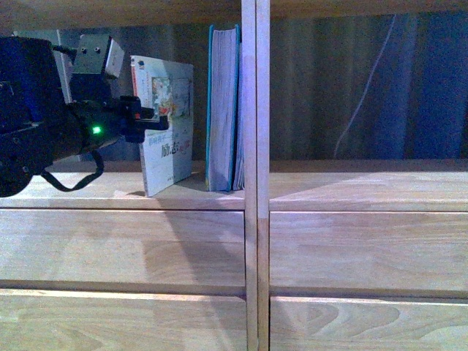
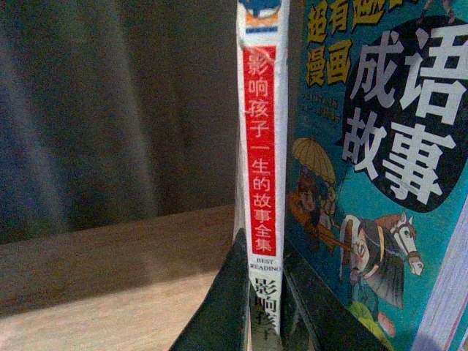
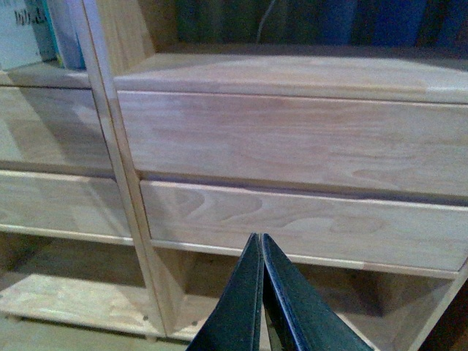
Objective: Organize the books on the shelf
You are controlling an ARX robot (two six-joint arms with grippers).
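My left gripper [image 1: 150, 121] is shut on the thin pale paperback [image 1: 170, 124], which stands slightly tilted on the light wood shelf [image 1: 110, 191] in the left column. In the left wrist view its red-and-white spine [image 2: 263, 153] sits pinched between my fingers [image 2: 228, 307]. The teal book [image 1: 223, 110] stands upright against the centre post, just right of the paperback with a small gap; its illustrated cover [image 2: 373, 168] fills the left wrist view's side. My right gripper [image 3: 261, 292] is shut and empty, in front of the right column's drawer fronts [image 3: 292, 139].
The centre post [image 1: 256, 175] divides the two columns. The right column's open shelf [image 1: 365, 183] holds nothing visible; a dark curtain with a pale cord [image 1: 365, 88] hangs behind. Drawer fronts [image 1: 124, 248] lie below. Lower open compartments [image 3: 73, 285] show in the right wrist view.
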